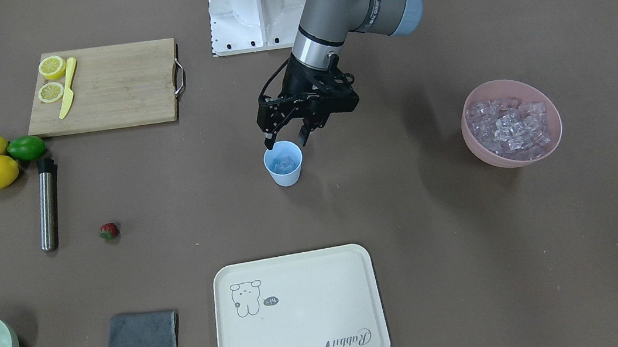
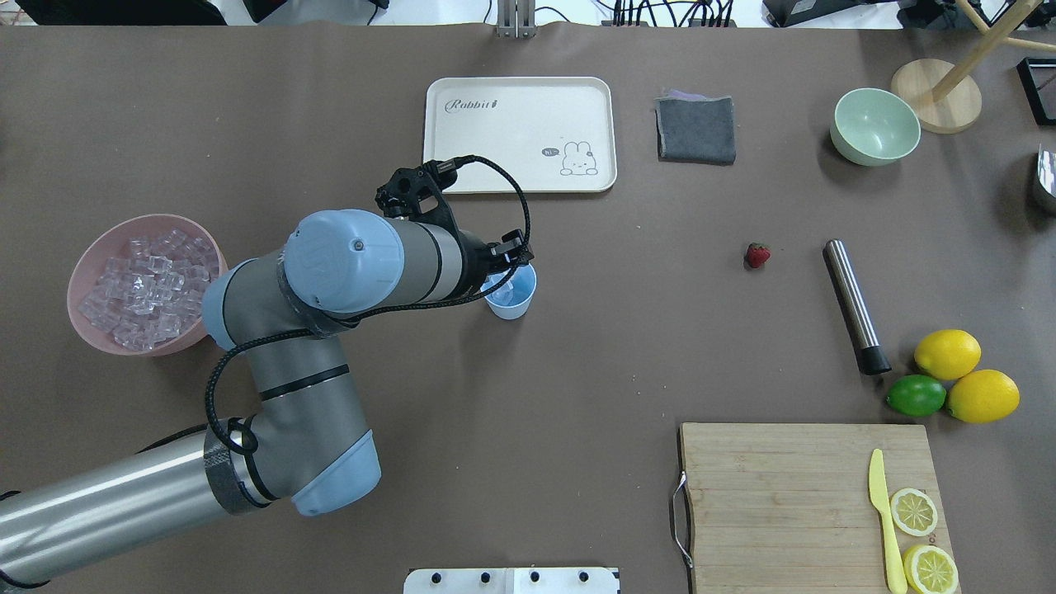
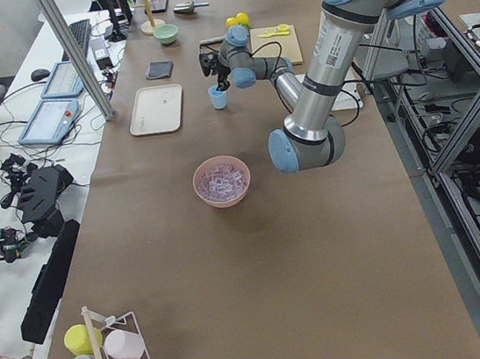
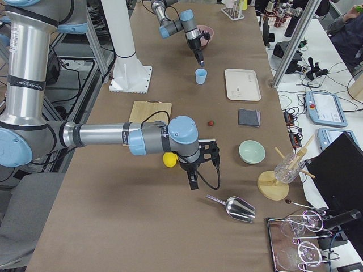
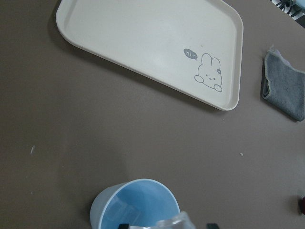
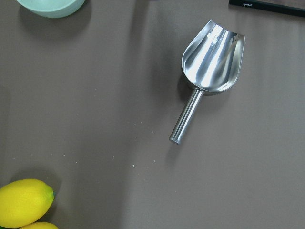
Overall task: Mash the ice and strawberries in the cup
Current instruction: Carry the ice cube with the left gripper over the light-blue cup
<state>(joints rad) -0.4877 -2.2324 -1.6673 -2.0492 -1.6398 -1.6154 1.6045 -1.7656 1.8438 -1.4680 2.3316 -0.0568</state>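
The light-blue cup (image 1: 285, 167) stands mid-table with a few clear ice cubes (image 1: 284, 162) inside. My left gripper (image 1: 285, 138) hangs open just over its rim, one finger to each side. In the left wrist view a clear ice cube (image 5: 172, 222) sits loose between the spread fingertips above the cup (image 5: 136, 205). The strawberry (image 1: 108, 231) lies alone on the table, far from the cup. My right gripper (image 4: 193, 182) shows only in the exterior right view, above the table near a lemon; it is wide open.
A pink bowl (image 1: 490, 158) full of ice sits on my left. A steel muddler (image 1: 47, 205), lemons, a lime and a cutting board (image 1: 115, 85) lie on my right. The cream tray (image 1: 304, 327), a grey cloth, a green bowl and a metal scoop (image 6: 209, 62) are also here.
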